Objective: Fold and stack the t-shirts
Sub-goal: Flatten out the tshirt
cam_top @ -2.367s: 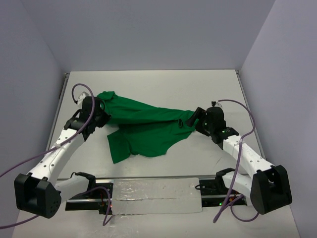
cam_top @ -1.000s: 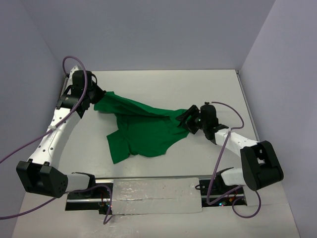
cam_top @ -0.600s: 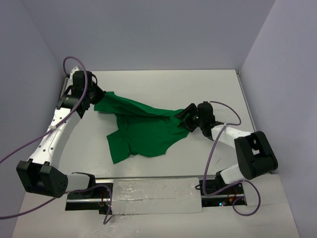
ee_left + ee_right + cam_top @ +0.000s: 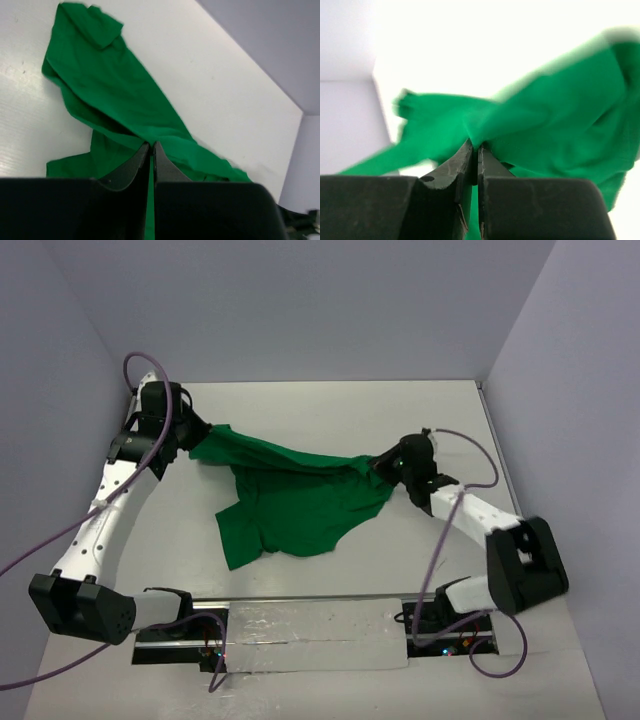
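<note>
T-shirt (image 4: 300, 498), solid bright green, sits mid-surface, slung between the two hands. Surface (image 4: 330, 410) is white, with pale lavender walls on three sides.

Left hand (image 4: 190, 440): far-left part of the surface, arm reaching well forward from its base. Wrist view shows both dark fingers (image 4: 127, 170) pressed nearly together, a thin strip of green cloth nipped in the slit between the tips. Pinching the shirt at its left end.

Right hand (image 4: 381, 469): right of centre, forearm angled in from the right. Its wrist view is blurred and overexposed, but the two fingers (image 4: 445, 172) are plainly closed together on a bunched fold of green. Pinching the shirt at its right end.

Cloth: the top edge runs as a gathered, drawn band from the left hand down-right to the right hand. Below that band the rest of the shirt spreads toward the near side and lies on the surface, wrinkled. One flap, probably a sleeve, juts toward the near-left corner of the cloth. Cannot tell which part of the garment either hand has hold of.

Purple cables (image 4: 133, 368) loop off both arms. A silvery plate (image 4: 315, 635) lies between the arm bases at the near edge.
</note>
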You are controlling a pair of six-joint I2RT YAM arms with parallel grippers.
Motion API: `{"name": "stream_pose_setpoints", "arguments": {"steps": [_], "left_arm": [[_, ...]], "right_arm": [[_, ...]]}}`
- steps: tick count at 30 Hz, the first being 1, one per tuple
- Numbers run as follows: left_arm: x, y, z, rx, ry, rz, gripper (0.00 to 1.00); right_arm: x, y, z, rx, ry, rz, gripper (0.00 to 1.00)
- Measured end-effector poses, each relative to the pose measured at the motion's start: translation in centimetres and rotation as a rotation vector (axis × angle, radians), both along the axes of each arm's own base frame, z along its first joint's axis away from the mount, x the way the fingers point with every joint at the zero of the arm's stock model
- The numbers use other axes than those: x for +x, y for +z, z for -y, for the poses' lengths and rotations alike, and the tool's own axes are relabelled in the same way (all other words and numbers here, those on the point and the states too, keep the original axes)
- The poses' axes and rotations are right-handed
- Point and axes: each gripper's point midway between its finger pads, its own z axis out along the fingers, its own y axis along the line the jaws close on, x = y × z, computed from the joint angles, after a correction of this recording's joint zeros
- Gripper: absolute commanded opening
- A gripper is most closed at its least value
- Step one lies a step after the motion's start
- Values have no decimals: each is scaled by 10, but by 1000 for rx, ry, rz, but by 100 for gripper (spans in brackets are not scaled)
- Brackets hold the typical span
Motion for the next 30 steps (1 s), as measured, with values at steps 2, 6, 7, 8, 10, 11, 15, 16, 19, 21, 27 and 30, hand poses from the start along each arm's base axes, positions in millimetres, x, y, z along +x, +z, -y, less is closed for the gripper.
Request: {"name": "stream_pose_setpoints", "arguments": {"steps": [2, 6, 7, 8, 10, 11, 15, 16, 19, 21, 27, 30], "left_arm": [[0, 23, 0, 6, -15, 36, 10], [-7, 115, 0, -7, -44, 240, 10], [-14, 142, -1, -14, -54, 304, 10], [-23, 166, -2, -21, -63, 361, 10], [-47, 218, -5, -41, -79, 495, 10], [-61, 239, -6, -51, -90, 552, 10], [-125, 307, -10, -91, -142, 750, 10], [-139, 319, -11, -100, -156, 791, 10], [-173, 345, -12, -119, -190, 882, 10], [-188, 355, -12, -128, -209, 920, 10], [-198, 354, -6, -156, -251, 923, 10], [-189, 338, -2, -159, -259, 879, 10]], "right_arm": [[4, 67, 9, -36, -17, 145, 9], [-16, 248, 36, -66, -83, 549, 9], [-32, 292, 46, -73, -106, 651, 9], [-48, 327, 55, -79, -127, 732, 9], [-82, 387, 73, -84, -172, 878, 9], [-100, 410, 81, -87, -188, 935, 9], [-166, 486, 104, -100, -225, 1127, 9], [-177, 499, 107, -108, -225, 1158, 9], [-207, 526, 114, -131, -215, 1227, 9], [-223, 538, 116, -145, -206, 1263, 9], [-257, 540, 123, -196, -178, 1300, 9], [-264, 533, 124, -218, -170, 1303, 9]]}}
